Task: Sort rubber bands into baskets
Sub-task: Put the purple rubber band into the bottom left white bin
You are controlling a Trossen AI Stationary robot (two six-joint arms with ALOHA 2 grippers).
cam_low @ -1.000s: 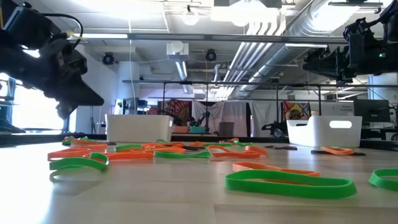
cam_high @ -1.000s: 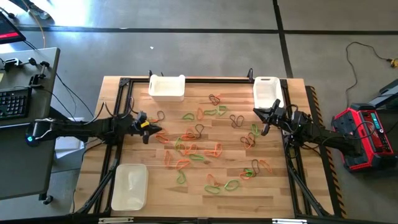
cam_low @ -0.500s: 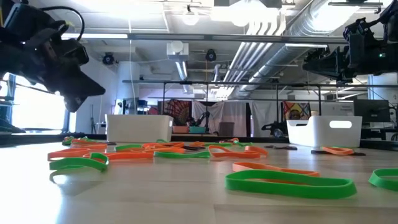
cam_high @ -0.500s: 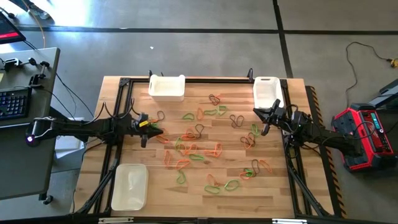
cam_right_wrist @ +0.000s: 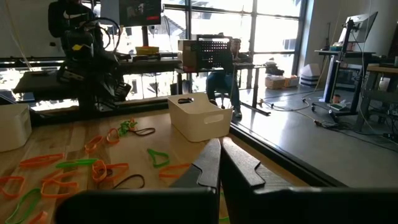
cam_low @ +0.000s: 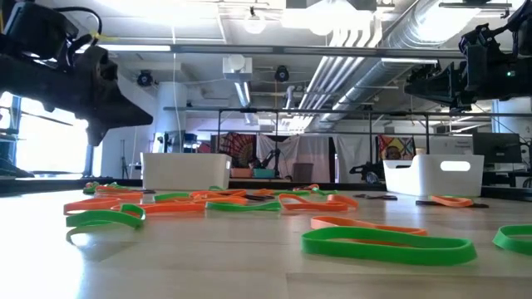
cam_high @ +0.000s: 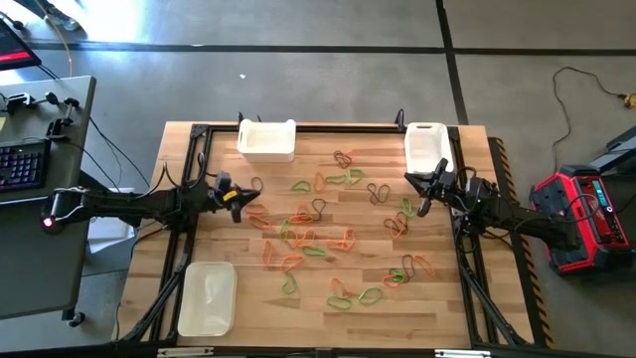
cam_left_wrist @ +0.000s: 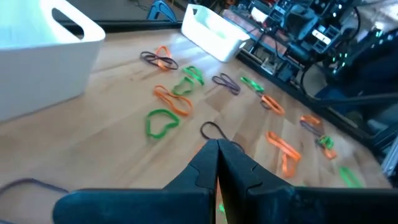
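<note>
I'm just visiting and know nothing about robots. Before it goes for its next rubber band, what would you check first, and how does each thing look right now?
1. Left gripper fingers empty: ok, shut, nothing between them.
2. Right gripper empty: ok, shut.
3. Rubber bands left to sort: ok, many scattered on the table.
4. Baskets upright, reachable: ok, three at the table's edges.
5. Bands already in baskets: cannot tell.
</note>
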